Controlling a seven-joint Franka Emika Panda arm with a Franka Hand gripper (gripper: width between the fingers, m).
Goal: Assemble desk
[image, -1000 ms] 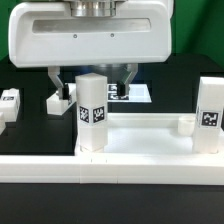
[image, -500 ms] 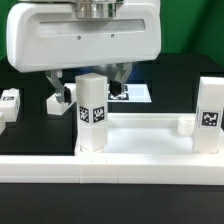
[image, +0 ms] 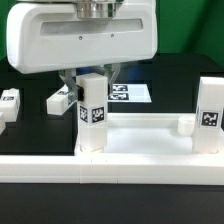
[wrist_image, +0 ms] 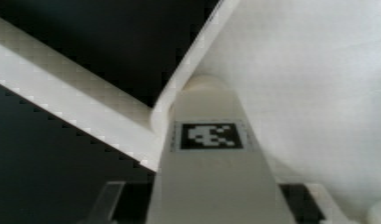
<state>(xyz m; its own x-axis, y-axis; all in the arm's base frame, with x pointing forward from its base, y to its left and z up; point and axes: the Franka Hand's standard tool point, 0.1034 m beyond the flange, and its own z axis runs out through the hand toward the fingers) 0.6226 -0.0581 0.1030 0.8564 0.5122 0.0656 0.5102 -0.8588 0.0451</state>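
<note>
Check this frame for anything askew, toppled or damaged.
Nothing stands out. On the top, one leg stands straight, straddled by the gripper, and another leg stands straight toward the exterior view's right. Two loose legs lie on the table, apparently intact.

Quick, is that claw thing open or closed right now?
The tool is closed on the upright leg, one finger against each side.
</note>
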